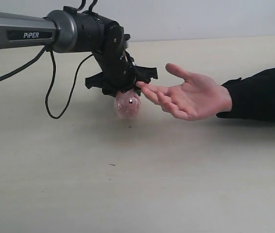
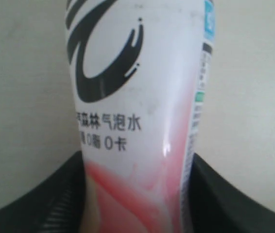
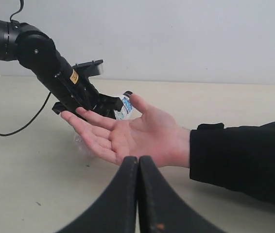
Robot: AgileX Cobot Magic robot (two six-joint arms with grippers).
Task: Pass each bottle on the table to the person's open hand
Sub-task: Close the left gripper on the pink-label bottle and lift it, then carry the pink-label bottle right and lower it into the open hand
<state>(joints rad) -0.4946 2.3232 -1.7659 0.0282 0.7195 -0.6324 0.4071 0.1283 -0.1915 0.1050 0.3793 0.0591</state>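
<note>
A clear bottle with a pink-and-white label [image 2: 132, 97] sits between the black fingers [image 2: 225, 199] of my left gripper [image 1: 123, 90], which press on both its sides. In the exterior view the bottle [image 1: 127, 107] shows its rounded base below the gripper, low over the table [image 1: 176, 184]; whether it touches the top is unclear. The person's open hand [image 1: 191, 97] lies palm up just to the right, its fingertips almost at the gripper. In the right wrist view the hand [image 3: 128, 133] covers most of the bottle [image 3: 124, 106]. My right gripper [image 3: 138, 162] is shut and empty.
A black cable [image 1: 55, 97] loops down from the left arm [image 1: 35, 31] to the tabletop. The person's black sleeve [image 1: 264, 94] rests along the right side of the table.
</note>
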